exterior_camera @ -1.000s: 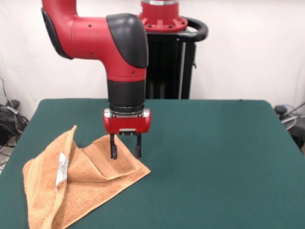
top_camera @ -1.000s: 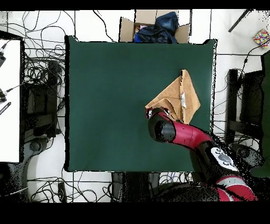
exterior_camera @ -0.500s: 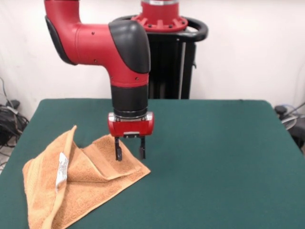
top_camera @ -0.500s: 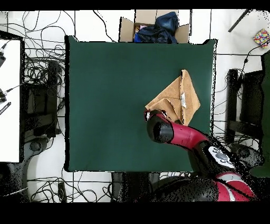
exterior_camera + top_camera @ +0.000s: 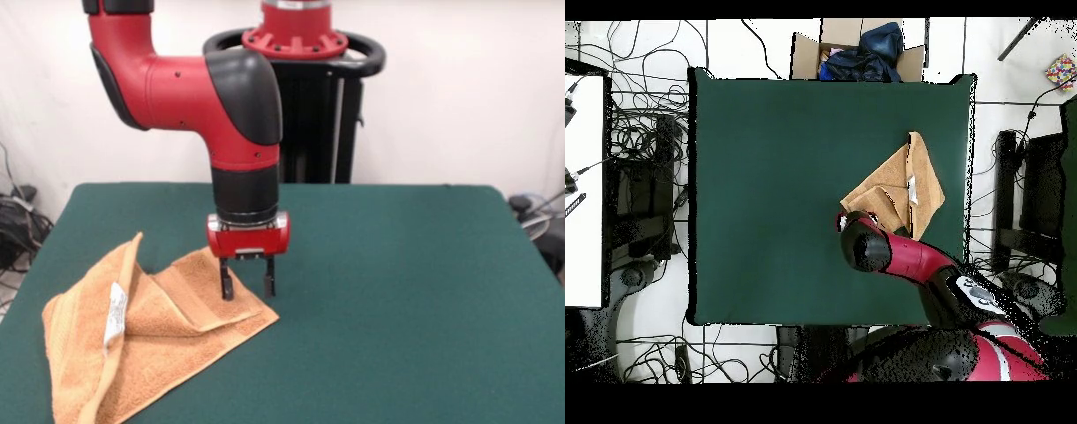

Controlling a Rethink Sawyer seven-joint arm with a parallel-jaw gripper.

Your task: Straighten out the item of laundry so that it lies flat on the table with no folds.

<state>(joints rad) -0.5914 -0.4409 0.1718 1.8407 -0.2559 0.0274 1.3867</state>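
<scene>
The orange-tan towel (image 5: 146, 340) lies folded and rumpled at the left of the green table (image 5: 397, 291) in the front view, a white label (image 5: 113, 314) showing on a raised fold. My gripper (image 5: 248, 290) hangs open just above the towel's right corner, its two black fingers (image 5: 227, 284) apart, holding nothing. In the overhead view the towel (image 5: 895, 186) lies at the table's right side, and the arm's wrist (image 5: 863, 245) covers the gripper and the towel's near corner.
A cardboard box with dark cloth (image 5: 858, 52) stands beyond the table's far edge in the overhead view. Cables lie on the floor around the table. The robot's black pedestal (image 5: 318, 115) stands behind the table in the front view.
The gripper has moved right and lower in the front view, toward the towel's right corner. It stays open. The towel has not moved.
</scene>
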